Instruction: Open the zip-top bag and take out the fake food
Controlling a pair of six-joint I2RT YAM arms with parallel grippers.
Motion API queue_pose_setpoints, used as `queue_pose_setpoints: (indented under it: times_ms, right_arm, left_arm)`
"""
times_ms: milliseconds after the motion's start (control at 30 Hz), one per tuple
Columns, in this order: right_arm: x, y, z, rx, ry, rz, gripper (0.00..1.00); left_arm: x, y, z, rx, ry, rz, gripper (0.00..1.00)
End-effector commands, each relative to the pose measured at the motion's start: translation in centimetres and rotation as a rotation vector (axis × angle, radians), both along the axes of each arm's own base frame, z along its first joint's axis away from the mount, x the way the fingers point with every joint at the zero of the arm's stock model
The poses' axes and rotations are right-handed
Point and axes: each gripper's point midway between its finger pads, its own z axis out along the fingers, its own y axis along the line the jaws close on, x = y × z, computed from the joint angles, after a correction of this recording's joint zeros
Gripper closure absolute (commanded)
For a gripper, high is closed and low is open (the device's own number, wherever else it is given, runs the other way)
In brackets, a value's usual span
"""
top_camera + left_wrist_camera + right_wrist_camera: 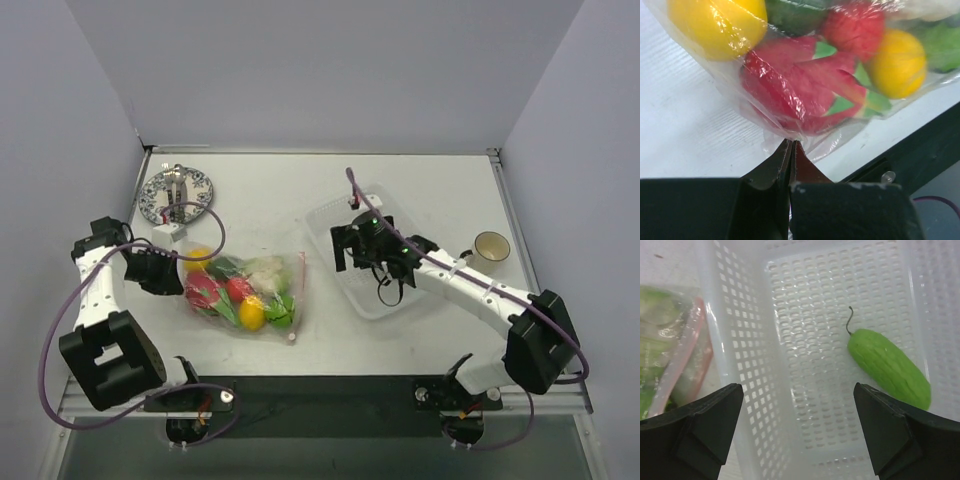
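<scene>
I think I am in the middle of the taking-out step. My right pincer [797, 390] is wide open and holds nothing. It hangs over the clear hard plastic tray with little holes [740, 340] at the middle right of the top view. One long green plastic pod [890, 367] lies alone in that tray, at the right of the right wrist view. My left pincer [790, 142] is shut tight on a thin bit of the clear, crinkly plastic zip-top bag [245, 290], whose left end is lifted off the white table [420, 180] in the lower middle left of the top view. The small shiny plastic fake food [240, 295] inside it looks bunched close together: red, yellow, green and white pieces press against the plastic. The pink-red zip strip [300, 295] runs down the bag's right side, facing the tray. I cannot tell how wide the mouth gapes. Next, I think my right pincer needs to go over to that zip side, slip in at the mouth, and close on one piece, while my left one holds the bag so it does not slide.
</scene>
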Motion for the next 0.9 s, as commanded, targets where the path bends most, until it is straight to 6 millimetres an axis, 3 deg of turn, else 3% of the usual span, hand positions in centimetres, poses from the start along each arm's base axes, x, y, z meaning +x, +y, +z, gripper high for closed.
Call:
queue_pose_setpoints:
  times_ms: [0,67,100,133,167,200,367,467,667,867]
  right_arm:
    - [0.7,1.4,1.5,0.386,0.098,-0.001,0.0]
    - [-1.1,4.0,2.5,0.415,0.048,0.142,0.0]
    - [-2.0,4.6,3.4,0.329,-0.014,0.173,0.0]
    - [-1.1,3.5,3.7,0.136,-0.134,0.168,0.0]
    - [-1.7,3.7,3.7,0.052,-0.151,0.186,0.0]
    - [-3.2,5.5,3.1,-0.002,-0.147,0.257,0.0]
    - [-5.2,8.3,2.1,-0.043,-0.169,0.397,0.0]
    - [-6.6,10.1,1.9,-0.043,-0.208,0.475,0.02]
    - [-8.5,12.9,0.4,0.026,-0.193,0.587,0.26]
    - [-14.3,16.3,1.5,0.113,-0.202,0.777,0.38]
  left_arm:
    - [2.0,3.3,-3.6,0.121,-0.012,0.063,1.0]
    - [2.7,4.6,-5.5,0.174,-0.006,0.081,1.0]
    - [3.0,5.0,-6.0,0.19,-0.003,0.091,1.0]
    - [3.4,5.3,-6.5,0.211,-0.002,0.094,1.0]
    - [4.0,6.2,-7.3,0.251,-0.004,0.102,1.0]
    - [4.2,6.4,-7.8,0.265,0.002,0.104,1.0]
    - [6.0,8.2,-10.1,0.392,0.005,0.118,1.0]
    - [6.2,8.0,-10.9,0.424,0.027,0.103,1.0]
    - [5.7,6.4,-10.8,0.455,0.036,0.066,1.0]
    - [4.5,5.3,-10.3,0.488,0.062,0.05,1.0]
